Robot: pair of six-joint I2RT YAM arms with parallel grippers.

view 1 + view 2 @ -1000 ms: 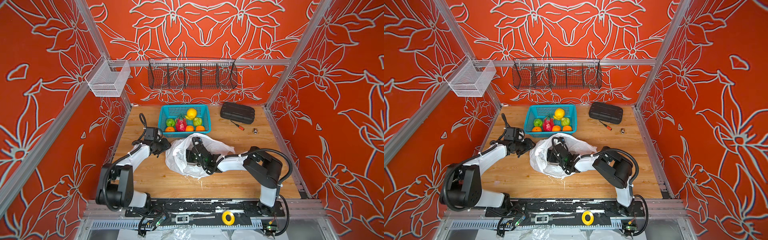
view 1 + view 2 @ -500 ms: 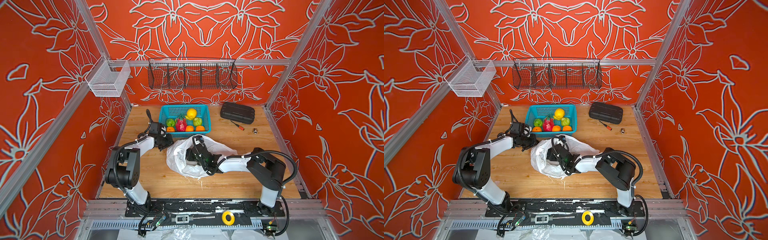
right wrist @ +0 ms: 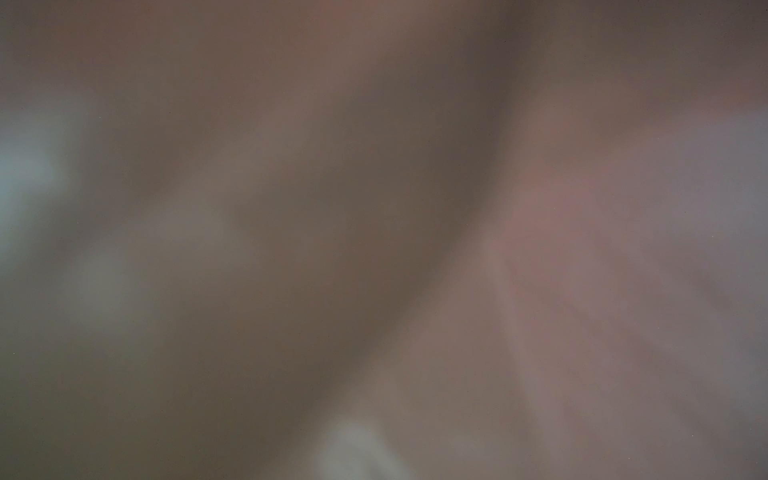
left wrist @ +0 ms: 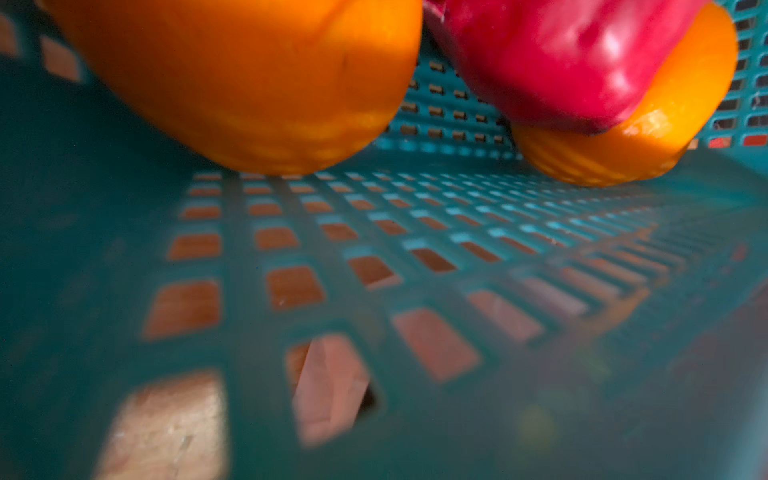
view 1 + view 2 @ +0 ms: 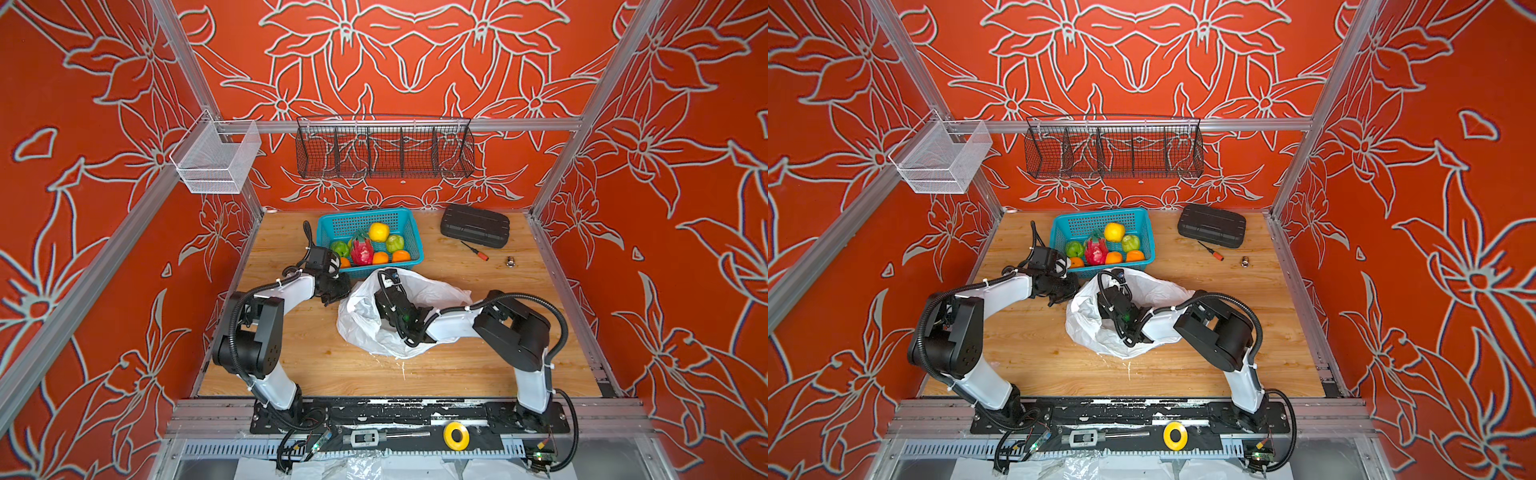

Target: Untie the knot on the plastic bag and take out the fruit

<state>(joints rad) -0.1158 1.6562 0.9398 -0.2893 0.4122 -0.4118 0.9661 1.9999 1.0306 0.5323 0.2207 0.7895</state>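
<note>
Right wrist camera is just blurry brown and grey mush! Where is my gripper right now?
Observer: Your right gripper sits in the open mouth of the white plastic bag. Its fingertips are hidden inside.
Child: Is any fruit out of the bag?
Observer: Yes. The teal basket right behind the bag holds oranges, two green fruits, a yellow one and a dragon fruit.
Child: Is anything else on the table?
Observer: A black case and a small screwdriver lie toward the far right, apart from the bag.
</note>
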